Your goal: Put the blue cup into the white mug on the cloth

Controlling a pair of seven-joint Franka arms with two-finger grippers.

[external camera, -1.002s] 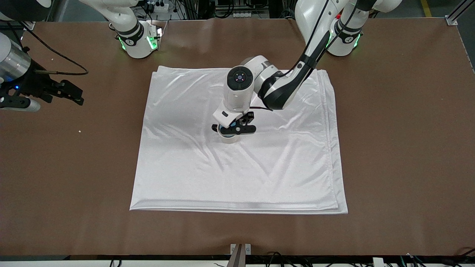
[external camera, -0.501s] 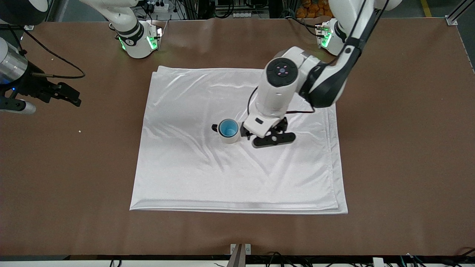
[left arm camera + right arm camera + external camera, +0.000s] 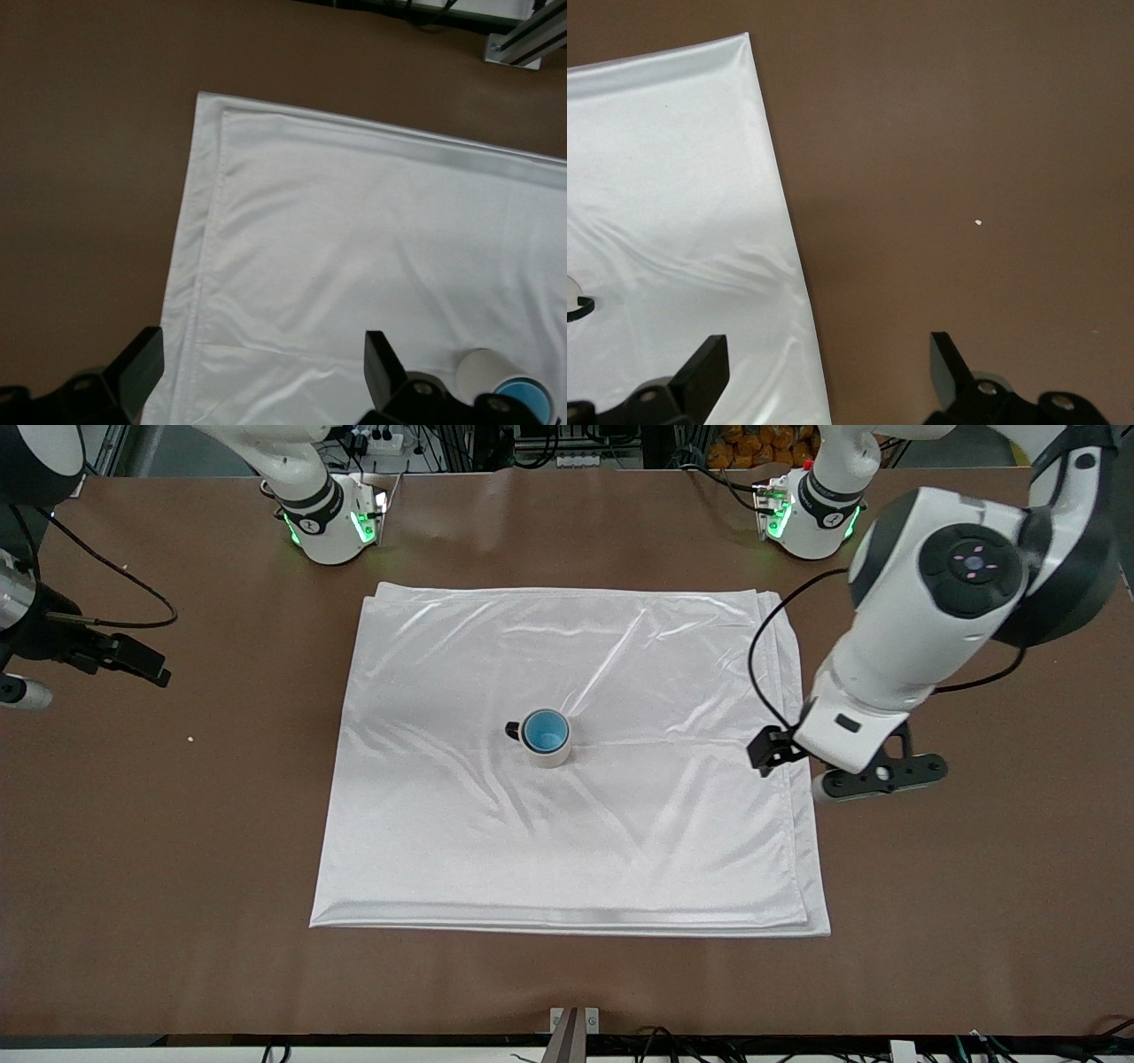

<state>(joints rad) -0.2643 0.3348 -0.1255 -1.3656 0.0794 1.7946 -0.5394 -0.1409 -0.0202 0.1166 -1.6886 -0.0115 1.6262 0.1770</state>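
At the middle of the cloth (image 3: 567, 806), the blue cup (image 3: 545, 731) is sitting inside the white mug (image 3: 551, 755). Little is threatening it, unless an arm snags the fabric. The left gripper (image 3: 873, 778) is hanging spread and empty over the cloth's edge; the right gripper (image 3: 133, 660) is waiting, spread and empty, over the brown table (image 3: 974, 886).

Left end effector (image 3: 873, 779) is hanging open and empty, arm raised; right end effector (image 3: 142, 662) is waiting, open

High front camera; downward wrist cameras.
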